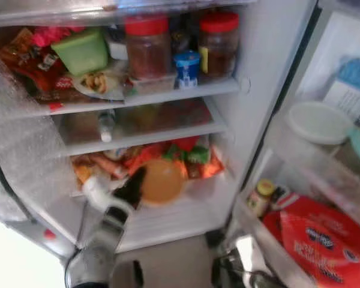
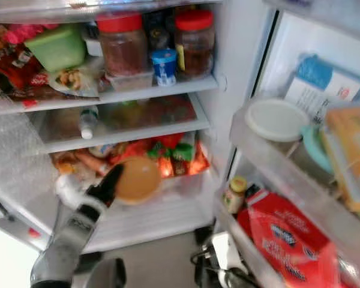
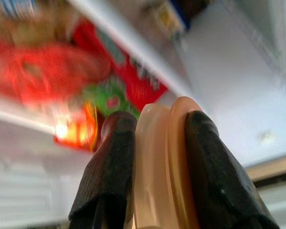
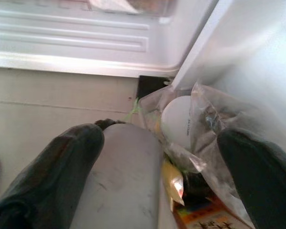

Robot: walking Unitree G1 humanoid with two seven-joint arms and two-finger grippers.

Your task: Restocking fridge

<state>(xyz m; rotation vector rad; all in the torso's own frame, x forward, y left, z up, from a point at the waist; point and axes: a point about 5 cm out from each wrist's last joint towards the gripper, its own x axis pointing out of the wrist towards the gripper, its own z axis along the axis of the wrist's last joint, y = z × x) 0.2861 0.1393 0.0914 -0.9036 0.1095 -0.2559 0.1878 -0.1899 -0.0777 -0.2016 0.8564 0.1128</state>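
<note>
Low in the centre-left of the head view, I am seeing my left tool (image 1: 145, 183) reaching into the open fridge (image 1: 252, 72) and pinching a round tan container (image 1: 162, 181) edge-on. In the left wrist view the two black fingers (image 3: 109, 167) are pressing on either side of that container (image 3: 164, 162), which is showing a paler lid half against a darker orange half. It is hovering at the lowest shelf, just in front of a heap of red, orange and green snack packets (image 1: 189, 155).

At the top of the frame, the upper shelf is carrying two red-lidded jars (image 1: 147, 47), a green tub (image 1: 81, 51) to their left, a small blue-and-white cup (image 1: 187, 68) between the jars, and more red packets at the far left. On the middle shelf a clear bottle (image 1: 106, 125) is lying on its side.

Along the right edge, the door racks are holding a white bowl (image 1: 319, 122) in the upper rack, and a large red bag (image 1: 324, 237) with a small yellow-capped jar (image 1: 259, 197) beside it in the lower rack.

At the bottom right, my right tool (image 4: 157, 162) is hanging low by the foot of the fridge. In the right wrist view its fingers (image 4: 57, 167) are standing wide apart, with a crumpled clear plastic bag (image 4: 200, 124) between them; the bag is holding something white and round, possibly a cup, though the picture is too soft to be sure.
</note>
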